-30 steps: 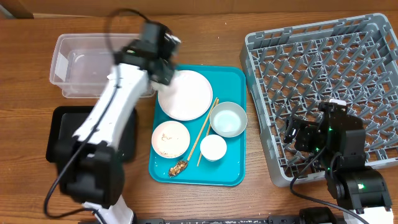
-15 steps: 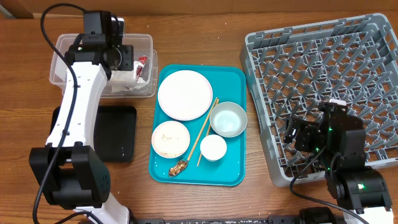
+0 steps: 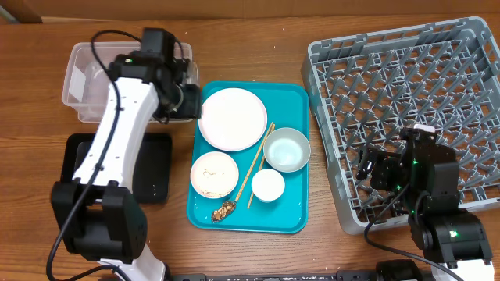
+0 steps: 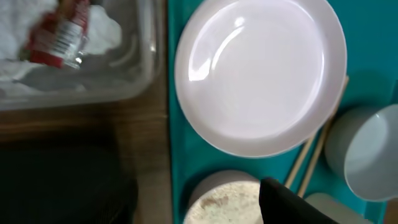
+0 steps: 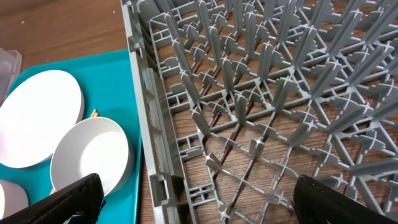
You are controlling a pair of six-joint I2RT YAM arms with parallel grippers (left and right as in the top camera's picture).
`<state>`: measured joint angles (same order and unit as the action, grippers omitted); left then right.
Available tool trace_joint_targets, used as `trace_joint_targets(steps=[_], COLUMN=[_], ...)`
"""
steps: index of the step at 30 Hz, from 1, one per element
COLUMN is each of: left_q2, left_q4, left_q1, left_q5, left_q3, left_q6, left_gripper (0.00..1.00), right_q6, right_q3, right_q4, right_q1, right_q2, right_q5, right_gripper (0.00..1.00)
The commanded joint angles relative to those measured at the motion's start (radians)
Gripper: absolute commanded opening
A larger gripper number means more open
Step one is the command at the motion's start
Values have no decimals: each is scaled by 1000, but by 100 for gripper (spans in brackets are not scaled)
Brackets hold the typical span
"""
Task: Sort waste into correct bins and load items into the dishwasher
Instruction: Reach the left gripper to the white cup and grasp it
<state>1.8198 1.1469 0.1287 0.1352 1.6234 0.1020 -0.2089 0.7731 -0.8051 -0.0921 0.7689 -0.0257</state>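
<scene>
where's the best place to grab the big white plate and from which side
Probably the thin rim of the plate at its far-right edge, coming in low from the right. It lies flat on the teal tray, so only the rim offers a hold; the tray is bare there, while the chopsticks crowd the near-right edge.

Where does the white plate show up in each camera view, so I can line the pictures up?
Overhead: plate left of centre, on the upper-left part of the teal tray.
Left wrist: plate fills the upper right of the picture.
Right wrist: plate at the left edge, partly cut off.
Shared landmark: the pale bowl beside the plate on the tray, visible in all three views.
</scene>
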Motion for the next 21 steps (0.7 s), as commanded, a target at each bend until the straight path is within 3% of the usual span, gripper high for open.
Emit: trace_joint_targets(steps=[1, 11, 21], left_q2=[4, 4, 4], left_q4=[37, 79, 106], left_q1=[42, 148, 256], left_q5=[23, 21, 58], left_q3=[9, -5, -6], left_q6=[66, 124, 103], left_gripper=[65, 65, 68], right_q6=[-1, -2, -2], right_q3=[27, 27, 27], right_q4=[3, 1, 2], right_q1=[3, 3, 3], right_q2=[-5, -5, -5], right_q5=[5, 6, 36], right_gripper=[100, 100, 100])
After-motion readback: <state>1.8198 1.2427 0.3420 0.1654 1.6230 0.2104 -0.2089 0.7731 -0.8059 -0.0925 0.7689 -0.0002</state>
